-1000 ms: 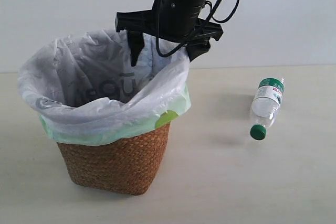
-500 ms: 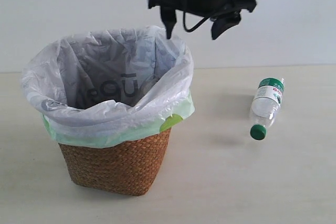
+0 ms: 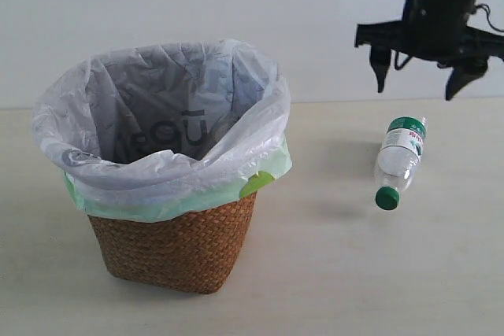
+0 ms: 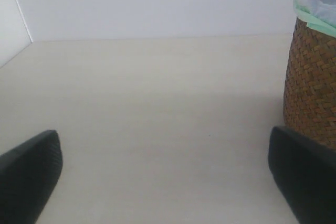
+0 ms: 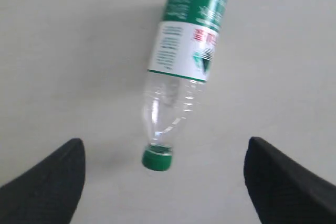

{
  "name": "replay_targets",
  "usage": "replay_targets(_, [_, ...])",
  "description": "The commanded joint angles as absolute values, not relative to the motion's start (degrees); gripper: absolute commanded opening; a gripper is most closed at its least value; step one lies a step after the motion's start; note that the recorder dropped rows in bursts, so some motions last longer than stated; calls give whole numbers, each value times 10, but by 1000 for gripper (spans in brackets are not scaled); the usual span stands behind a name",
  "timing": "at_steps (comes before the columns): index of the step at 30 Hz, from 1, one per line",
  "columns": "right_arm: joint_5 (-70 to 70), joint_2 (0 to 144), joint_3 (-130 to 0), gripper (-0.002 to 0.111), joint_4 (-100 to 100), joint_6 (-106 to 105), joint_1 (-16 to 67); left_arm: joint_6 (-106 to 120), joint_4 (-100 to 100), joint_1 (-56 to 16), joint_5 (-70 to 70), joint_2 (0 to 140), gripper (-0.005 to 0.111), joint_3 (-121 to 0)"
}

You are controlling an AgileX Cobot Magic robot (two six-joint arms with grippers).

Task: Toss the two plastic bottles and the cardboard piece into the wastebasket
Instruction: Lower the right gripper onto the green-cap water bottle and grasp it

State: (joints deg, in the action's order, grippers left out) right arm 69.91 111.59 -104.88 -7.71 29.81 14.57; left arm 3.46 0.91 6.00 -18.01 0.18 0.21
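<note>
Your right fingers (image 3: 381,76): spread wide, holding nothing, hanging in the air above the bottle (image 3: 400,159).
Your left fingers (image 4: 31,171): spread, empty, high over the bare desk (image 4: 157,103), one of them near the wicker wall of the basket (image 4: 310,77).
Bottle: clear, with a green cap, lying on its side toward the desk's right edge, cap pointing at the front edge.
Basket: upright toward the left edge, well apart from the bottle, lined with a bag (image 3: 157,116); you cannot see its contents.

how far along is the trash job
Only the green-capped bottle shows, lying on the table apart from the wastebasket; the other bottle and cardboard are out of sight, maybe binned. The right gripper hangs open above it, holding nothing. That bottle remains.
</note>
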Motion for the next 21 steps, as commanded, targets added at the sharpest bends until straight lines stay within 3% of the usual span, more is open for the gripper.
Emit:
replay_targets(1, [700, 1133, -986, 73, -81, 302, 110, 30, 10, 61, -176, 0, 108, 0])
replay_targets(17, [483, 1266, -960, 71, -37, 309, 103, 30, 10, 61, -176, 0, 108, 0])
replay_targets(19, [477, 1275, -960, 60, -35, 308, 103, 30, 10, 61, -176, 0, 108, 0])
replay_targets(21, [472, 1279, -960, 41, -35, 301, 103, 30, 10, 61, -176, 0, 108, 0])
